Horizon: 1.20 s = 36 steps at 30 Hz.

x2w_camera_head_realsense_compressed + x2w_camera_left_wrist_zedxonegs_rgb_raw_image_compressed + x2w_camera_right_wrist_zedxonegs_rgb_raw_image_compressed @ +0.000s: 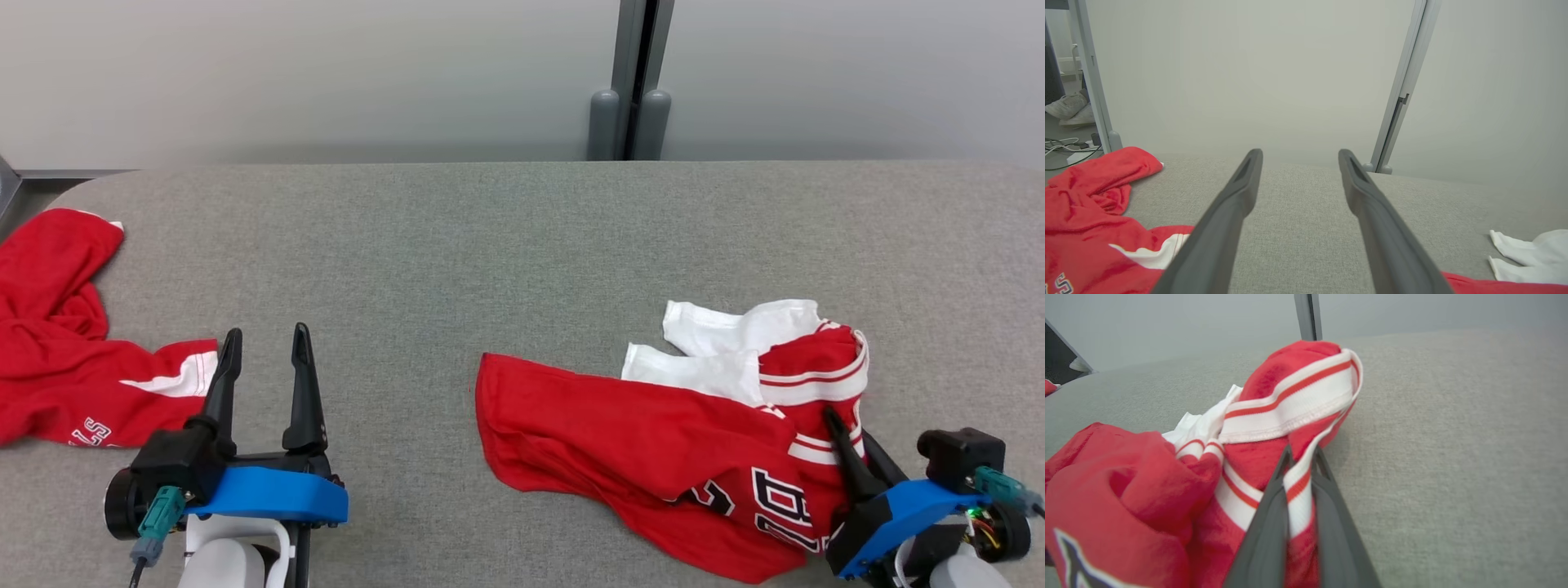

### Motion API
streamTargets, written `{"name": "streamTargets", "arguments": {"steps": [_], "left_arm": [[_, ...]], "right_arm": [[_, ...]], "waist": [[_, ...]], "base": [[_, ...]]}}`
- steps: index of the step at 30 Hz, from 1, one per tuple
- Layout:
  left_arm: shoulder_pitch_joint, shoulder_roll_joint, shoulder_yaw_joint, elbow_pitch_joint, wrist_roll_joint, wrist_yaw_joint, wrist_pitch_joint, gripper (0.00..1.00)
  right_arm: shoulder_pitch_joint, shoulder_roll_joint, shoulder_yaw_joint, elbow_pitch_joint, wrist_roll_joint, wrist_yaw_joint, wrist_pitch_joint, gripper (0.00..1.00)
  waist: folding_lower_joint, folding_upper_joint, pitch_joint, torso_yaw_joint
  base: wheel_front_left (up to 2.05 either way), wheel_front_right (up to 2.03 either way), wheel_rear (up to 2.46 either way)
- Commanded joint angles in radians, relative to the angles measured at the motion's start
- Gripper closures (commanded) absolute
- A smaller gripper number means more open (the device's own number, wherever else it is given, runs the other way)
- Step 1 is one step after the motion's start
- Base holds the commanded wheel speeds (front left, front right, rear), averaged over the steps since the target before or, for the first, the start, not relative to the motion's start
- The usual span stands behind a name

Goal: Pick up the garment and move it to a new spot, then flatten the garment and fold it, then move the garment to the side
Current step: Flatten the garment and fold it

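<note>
Grey woven cloth covers the long table [522, 237], with a pale partition wall [326, 73] behind it and a grey post [633, 82] at twelve o'clock in the head view. At about four o'clock on that surface lies the garment [645, 441], a red jersey with white sleeves, red-and-white striped trim and dark lettering edged in white. It is crumpled, its red body spread toward the table's middle and the white sleeves bunched at its one o'clock side. The right gripper [831, 416] comes in from five o'clock, its two dark fingers pinched together on a striped band of the garment. The right wrist view shows that band running up between the fingers, the fabric rising in a fold above the tips. The left gripper [267, 333] sits at seven o'clock, fingers spread wide with nothing between them, over bare grey cloth. Just beside it, at nine o'clock, a second red garment [57, 359] with a white stripe lies rumpled at the table's edge. In the left wrist view, pale shoes [1067, 108] and cables [1061, 147] lie on the floor at ten o'clock beyond the table
</note>
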Motion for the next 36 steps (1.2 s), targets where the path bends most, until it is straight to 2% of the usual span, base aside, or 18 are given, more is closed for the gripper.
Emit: {"name": "streamTargets", "arguments": {"steps": [1,2,3,11,17,26,36], "left_arm": [[-0.010,0.000,0.000,-0.003,0.002,0.000,-0.003,0.00],[-0.012,0.000,0.001,-0.002,0.004,-0.002,-0.003,0.00],[-0.014,0.000,0.001,-0.001,0.007,-0.004,-0.003,0.00],[-0.016,0.000,0.006,0.007,0.021,-0.013,-0.003,0.00],[-0.006,0.000,0.014,0.013,0.034,-0.018,-0.003,0.00],[0.005,0.000,0.021,0.016,0.049,-0.025,-0.003,0.00],[0.012,0.000,0.031,0.020,0.067,-0.028,-0.003,0.00]], "right_arm": [[0.043,0.011,-0.033,-0.046,-0.013,0.000,0.021,1.00],[0.064,0.018,-0.058,-0.079,-0.025,0.000,0.034,0.84],[0.081,0.025,-0.083,-0.107,-0.037,0.000,0.046,0.00],[0.144,0.101,-0.205,-0.338,-0.155,0.000,0.071,0.00],[0.126,0.142,-0.228,-0.439,-0.219,0.000,0.033,0.00],[0.096,0.185,-0.215,-0.441,-0.278,0.000,-0.032,0.00],[0.091,0.192,-0.193,-0.375,-0.264,0.000,-0.062,0.00]], "waist": [[0.0000,0.0000,0.001,-0.006],[0.0000,0.0000,0.003,-0.009],[0.0000,0.0000,0.004,-0.011],[0.0000,0.0000,-0.003,-0.007],[0.0000,0.0000,-0.021,0.002],[0.0000,0.0000,-0.043,0.011],[0.0000,0.0000,-0.053,0.003]], "base": [[0.00,0.00,0.00],[0.00,0.00,0.00],[0.00,0.00,0.00],[0.00,0.00,0.00],[0.00,0.00,0.00],[0.00,0.00,0.00],[0.00,0.00,0.00]]}}
